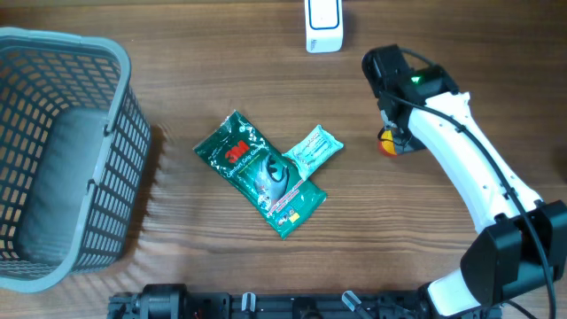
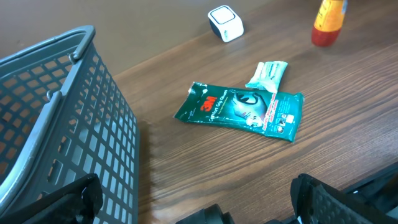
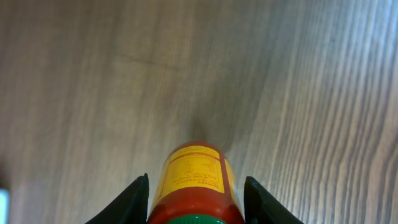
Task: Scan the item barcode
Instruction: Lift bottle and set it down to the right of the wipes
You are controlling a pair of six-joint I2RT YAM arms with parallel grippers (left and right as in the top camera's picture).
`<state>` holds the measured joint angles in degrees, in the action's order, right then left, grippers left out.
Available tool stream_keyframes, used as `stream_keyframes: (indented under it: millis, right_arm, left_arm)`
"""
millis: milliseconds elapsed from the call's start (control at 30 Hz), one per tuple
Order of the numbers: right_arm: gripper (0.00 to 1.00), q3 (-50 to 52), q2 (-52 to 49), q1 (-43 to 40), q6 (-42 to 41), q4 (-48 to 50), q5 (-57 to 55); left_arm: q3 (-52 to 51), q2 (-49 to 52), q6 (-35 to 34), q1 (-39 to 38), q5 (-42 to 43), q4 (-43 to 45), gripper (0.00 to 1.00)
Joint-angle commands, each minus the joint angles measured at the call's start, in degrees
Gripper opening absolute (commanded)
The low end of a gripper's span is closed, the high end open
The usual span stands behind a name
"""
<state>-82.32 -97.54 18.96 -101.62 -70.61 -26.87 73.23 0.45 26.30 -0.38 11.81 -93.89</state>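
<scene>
- My right gripper point(image 3: 196, 185) is clamped on the red bottle point(image 2: 328, 22), 1 finger on each side of it. The bottle is upright, right of centre in the overhead frame.
- My left gripper point(image 2: 199, 200) hangs at the bottom edge, jaws wide apart and holding nothing.
- Step, as I judge it: bottle picked, not yet presented to the white scanner point(image 1: 323, 25) at the top edge.
- Next I'd let go of it about where it is, then turn it so its barcode faces the scanner. I can't see where the barcode is.
</scene>
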Motion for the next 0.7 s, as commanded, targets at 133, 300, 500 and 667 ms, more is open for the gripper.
stream_keyframes:
  millis: [133, 300, 500, 667]
  right_arm:
    - [0.5, 1.4, -0.5, 0.1, -6.5, 1.1, 4.3]
    - [0.62, 1.4, -0.5, 0.1, -6.4, 1.1, 6.2]
    - [0.8, -2.8, -0.4, 0.1, 1.2, 1.1, 5.9]
    - [1.0, -15.0, 2.4, -2.9, 28.2, -0.3, 11.8]
  left_arm:
    - [0.0, -0.2, 0.3, -0.2, -0.1, 0.1, 1.0]
    - [0.0, -0.2, 0.3, -0.2, -0.1, 0.1, 1.0]
    - [0.0, -0.2, 0.3, -0.2, -0.1, 0.1, 1.0]
    - [0.0, -0.2, 0.3, -0.2, -0.2, 0.1, 1.0]
